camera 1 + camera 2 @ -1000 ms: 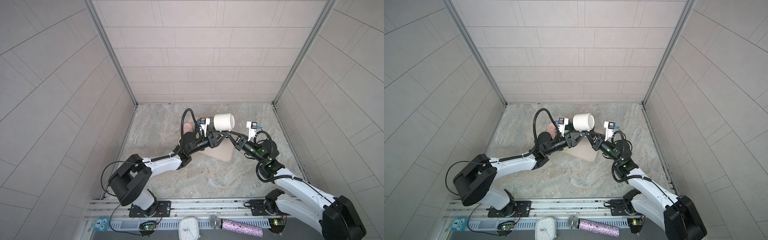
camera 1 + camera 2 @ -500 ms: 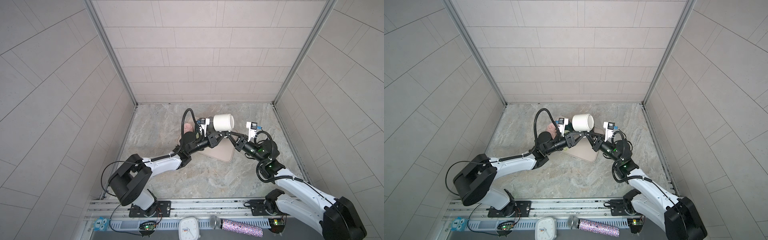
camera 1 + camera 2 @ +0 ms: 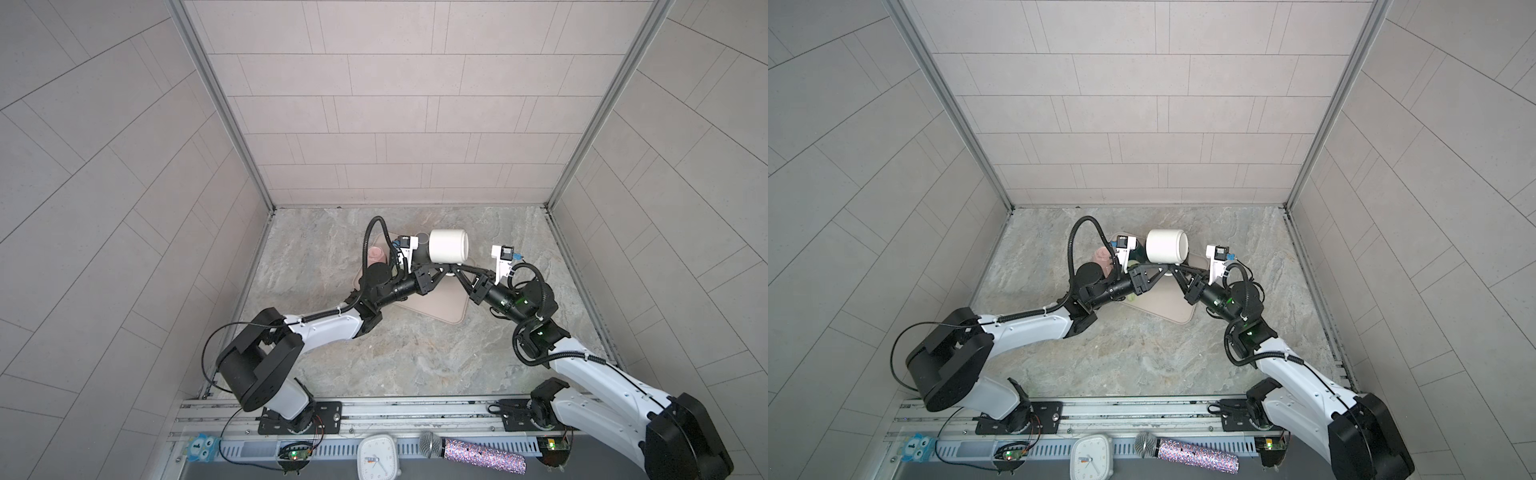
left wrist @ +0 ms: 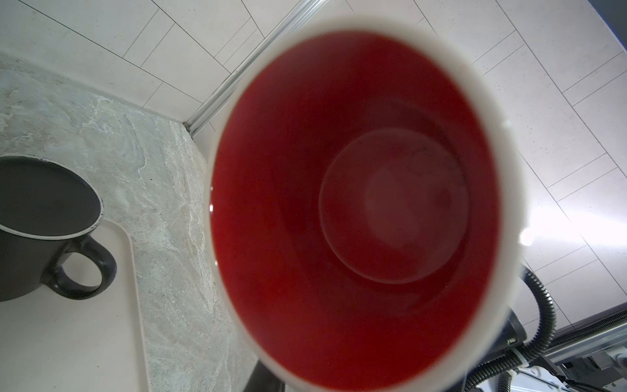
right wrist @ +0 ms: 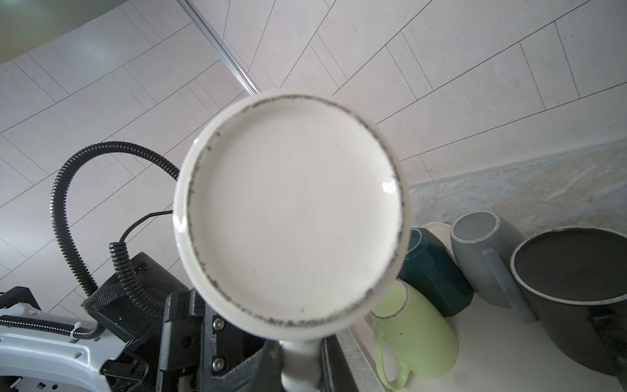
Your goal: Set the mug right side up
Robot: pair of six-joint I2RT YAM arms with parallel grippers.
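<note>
A white mug [image 3: 448,246] [image 3: 1165,246] hangs on its side above the tray. Its red inside [image 4: 356,203] faces the left wrist camera. Its flat base [image 5: 291,213] faces the right wrist camera. Both grippers meet under it at the handle [image 5: 300,359]. My right gripper [image 3: 455,272] [image 3: 1175,272] [image 5: 300,366] is shut on the handle, one finger on each side. My left gripper [image 3: 444,273] [image 3: 1166,272] comes in from the left, and its fingers are drawn together at the same spot. In the left wrist view the mug hides the left gripper's fingers.
Below lies a beige tray [image 3: 436,307] [image 5: 492,339] with a black mug [image 4: 40,217] [image 5: 576,271], a grey mug [image 5: 481,251], a teal mug [image 5: 431,278] and a light green mug [image 5: 414,332]. A pink mug [image 3: 376,253] stands behind the left arm. The walls stand close behind the tray.
The left gripper's fingers have closed together under the mug at its handle. The mug has turned slightly, and the right gripper has hardly moved.
</note>
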